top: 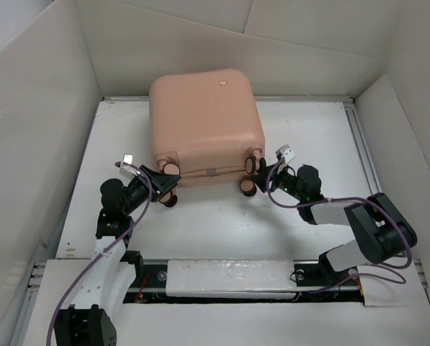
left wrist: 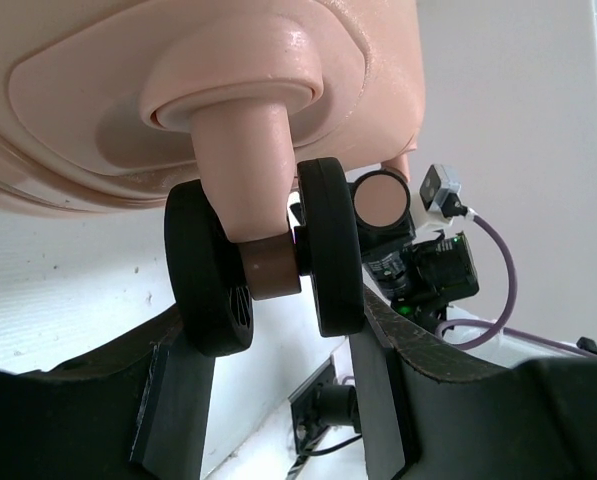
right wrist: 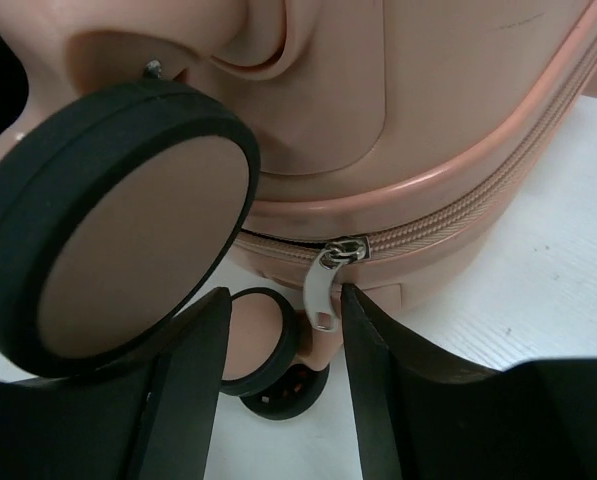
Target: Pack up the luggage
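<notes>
The luggage (top: 204, 122) is a pale peach-pink hard-shell suitcase lying closed on the white table, casters toward me. My left gripper (top: 164, 189) is at its near left corner. In the left wrist view the gripper (left wrist: 278, 312) is closed on a black twin-wheel caster (left wrist: 330, 240) below the shell (left wrist: 98, 100). My right gripper (top: 258, 175) is at the near right corner. In the right wrist view it (right wrist: 283, 295) is open around the silver zipper pull (right wrist: 323, 290), which hangs from the shut zip and rests against the right finger (right wrist: 378, 380).
White cardboard walls (top: 42, 130) enclose the table on the left, back and right. A big caster (right wrist: 128, 260) fills the upper left of the right wrist view, a smaller one (right wrist: 263, 345) below. The right arm (left wrist: 433, 270) shows behind the left gripper's caster.
</notes>
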